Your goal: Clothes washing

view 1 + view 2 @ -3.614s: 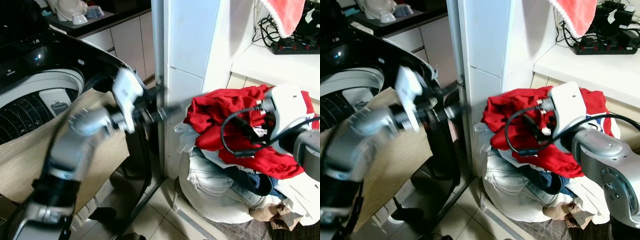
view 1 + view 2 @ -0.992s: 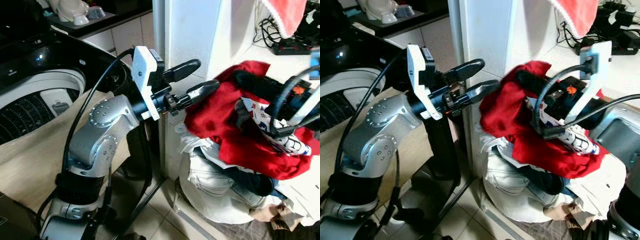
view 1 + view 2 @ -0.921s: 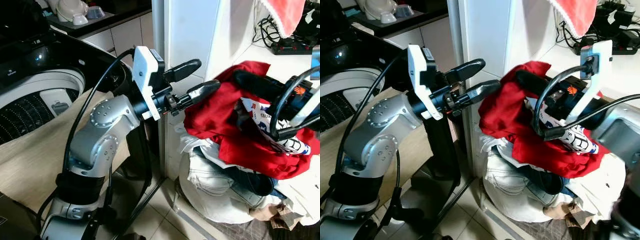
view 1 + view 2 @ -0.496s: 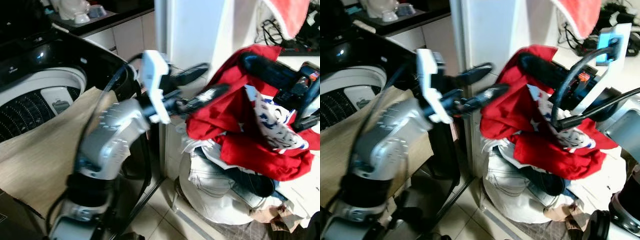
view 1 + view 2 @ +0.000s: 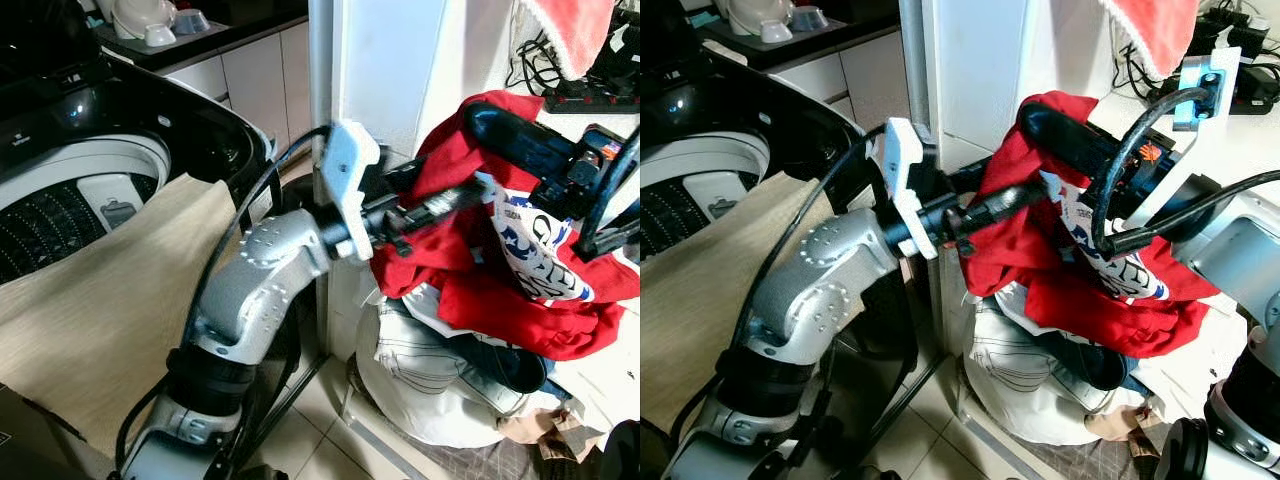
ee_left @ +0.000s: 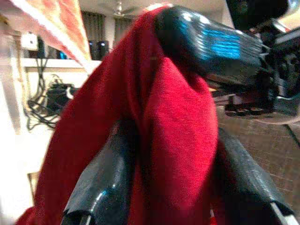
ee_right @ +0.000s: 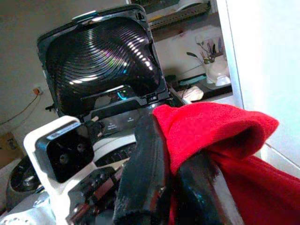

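Observation:
A red garment (image 5: 425, 255) with a white printed patch is lifted off a laundry pile (image 5: 430, 370) on my right. My right gripper (image 5: 505, 145) is shut on the garment's upper fold, which hangs over its black fingers (image 7: 145, 173). My left gripper (image 5: 432, 192) reaches across from the left, and its fingers (image 6: 105, 180) stand apart with a fold of the red cloth between them, just under the right gripper. The open top-load washing machine (image 5: 95, 160) is on my left, with a tan cloth (image 5: 110, 300) draped over its front.
A white pillar (image 5: 380, 70) stands between the washer and the pile. Jeans (image 5: 425, 345) and white cloth lie under the red garment. A counter at the right carries a power strip (image 5: 590, 100) and cables, with a pink towel (image 5: 565, 30) hanging above.
My left arm has swung right, and its fingers have gone from beside the red garment into its fold. The right gripper has raised the garment higher.

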You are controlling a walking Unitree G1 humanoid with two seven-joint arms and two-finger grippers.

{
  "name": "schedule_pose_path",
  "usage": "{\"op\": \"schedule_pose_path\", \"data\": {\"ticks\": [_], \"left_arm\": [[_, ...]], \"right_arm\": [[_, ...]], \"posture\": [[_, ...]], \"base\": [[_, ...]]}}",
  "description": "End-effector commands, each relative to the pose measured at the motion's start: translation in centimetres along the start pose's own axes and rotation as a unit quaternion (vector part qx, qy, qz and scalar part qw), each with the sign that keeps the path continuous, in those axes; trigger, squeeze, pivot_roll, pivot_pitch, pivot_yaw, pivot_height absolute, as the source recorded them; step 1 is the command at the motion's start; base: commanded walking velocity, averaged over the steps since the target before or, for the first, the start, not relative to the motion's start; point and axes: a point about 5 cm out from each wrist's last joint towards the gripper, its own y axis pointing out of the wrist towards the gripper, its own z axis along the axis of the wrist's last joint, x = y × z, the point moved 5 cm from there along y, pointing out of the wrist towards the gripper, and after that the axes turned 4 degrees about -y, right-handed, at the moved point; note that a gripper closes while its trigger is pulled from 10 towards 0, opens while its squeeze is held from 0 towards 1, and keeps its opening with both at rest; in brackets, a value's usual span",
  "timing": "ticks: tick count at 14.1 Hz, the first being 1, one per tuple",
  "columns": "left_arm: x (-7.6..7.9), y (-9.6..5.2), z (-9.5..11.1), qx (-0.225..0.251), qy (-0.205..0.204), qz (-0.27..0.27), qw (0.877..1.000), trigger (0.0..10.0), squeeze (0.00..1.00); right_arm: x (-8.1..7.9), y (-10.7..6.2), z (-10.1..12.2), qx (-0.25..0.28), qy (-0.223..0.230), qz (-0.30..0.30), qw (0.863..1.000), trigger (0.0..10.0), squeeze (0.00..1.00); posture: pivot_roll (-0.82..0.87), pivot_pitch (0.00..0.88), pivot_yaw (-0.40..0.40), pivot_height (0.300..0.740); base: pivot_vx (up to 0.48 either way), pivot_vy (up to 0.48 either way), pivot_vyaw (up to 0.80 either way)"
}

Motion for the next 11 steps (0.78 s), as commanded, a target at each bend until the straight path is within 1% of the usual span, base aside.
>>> {"op": "schedule_pose_path", "data": {"ticks": [1, 2, 4, 5, 6, 7, 8, 10, 11], "left_arm": [[-0.32, -0.26, 0.13, -0.001, 0.009, 0.006, 1.0, 0.0, 0.0], [-0.36, -0.39, 0.04, -0.004, 0.006, 0.007, 1.0, 0.0, 0.0], [-0.45, -0.35, -0.19, -0.017, -0.015, 0.012, 1.0, 0.0, 0.0], [-0.59, -0.33, -0.25, -0.023, -0.014, 0.017, 0.999, 0.0, 0.0], [-0.77, -0.33, -0.27, -0.029, 0.0, 0.021, 0.999, 0.0, 0.0], [-0.73, -0.39, -0.38, -0.032, 0.002, 0.017, 0.999, 0.0, 0.0], [-0.85, -0.58, -0.4, -0.027, -0.008, 0.018, 0.999, 0.0, 0.0], [-0.78, -0.79, -0.32, -0.026, 0.003, 0.012, 1.0, 0.0, 0.0], [-1.14, -0.9, -0.08, -0.018, 0.013, 0.021, 1.0, 0.0, 0.0]], "right_arm": [[-0.64, 0.09, 0.52, 0.007, -0.015, 0.009, 1.0, 0.0, 0.0], [-0.47, 0.01, 0.32, 0.003, -0.015, 0.005, 1.0, 0.0, 0.0], [-0.27, -0.03, -0.01, 0.001, -0.012, 0.0, 1.0, 0.0, 0.0], [-0.26, 0.02, -0.07, 0.001, -0.011, -0.001, 1.0, 0.0, 0.0], [-0.29, 0.12, -0.14, 0.002, -0.011, -0.001, 1.0, 0.0, 0.0], [-0.32, 0.17, -0.2, 0.002, -0.011, -0.001, 1.0, 0.0, 0.0], [-0.41, 0.24, -0.29, 0.001, -0.011, 0.0, 1.0, 0.0, 0.0], [-0.44, 0.18, -0.39, 0.0, -0.016, -0.004, 1.0, 0.0, 0.0], [-0.57, 0.11, -0.4, 0.001, -0.028, -0.003, 1.0, 10.0, 0.0]], "posture": [[-0.19, 0.0, 0.048, 0.74], [-0.19, 0.0, 0.052, 0.74], [-0.18, 0.0, 0.056, 0.74], [-0.18, 0.0, 0.056, 0.74], [-0.18, 0.0, 0.059, 0.74], [-0.19, 0.0, 0.061, 0.74], [-0.19, 0.0, 0.062, 0.74], [-0.19, 0.0, 0.063, 0.74], [-0.19, 0.0, 0.063, 0.74]], "base": [[0.0, 0.0, 0.0], [0.0, 0.0, 0.0], [0.0, 0.0, 0.0], [0.0, 0.0, 0.0], [0.0, 0.0, 0.0], [0.0, 0.0, 0.0], [0.0, 0.0, 0.0], [0.0, 0.0, 0.0], [0.0, 0.0, 0.0]]}}
